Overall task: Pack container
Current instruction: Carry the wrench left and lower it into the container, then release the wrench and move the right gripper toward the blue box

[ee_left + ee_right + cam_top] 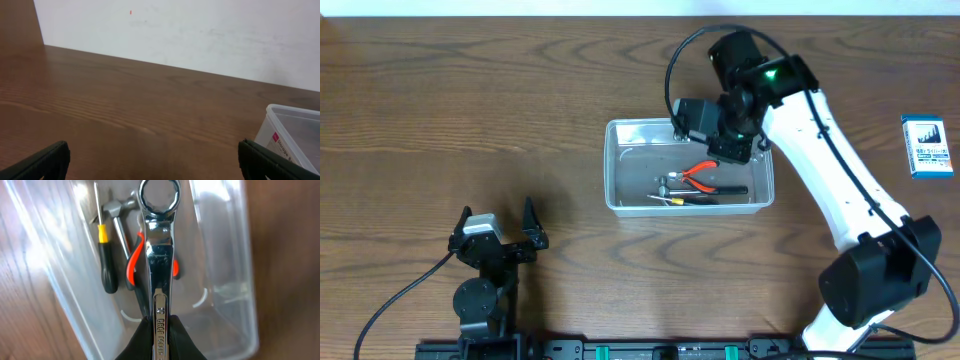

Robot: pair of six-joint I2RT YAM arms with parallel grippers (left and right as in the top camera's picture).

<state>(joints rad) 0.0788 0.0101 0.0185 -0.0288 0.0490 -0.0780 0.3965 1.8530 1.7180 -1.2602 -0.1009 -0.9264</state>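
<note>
The clear plastic container sits mid-table; its corner also shows in the left wrist view. Inside lie red-handled pliers, a small hammer and a yellow-and-black screwdriver. My right gripper hangs over the container's far right part, shut on a chrome wrench held above the tools, ring end forward. In the right wrist view the pliers, hammer and screwdriver lie below the wrench. My left gripper rests open and empty at the near left.
A small blue-and-white box lies at the table's far right edge. A white wall stands behind the table in the left wrist view.
</note>
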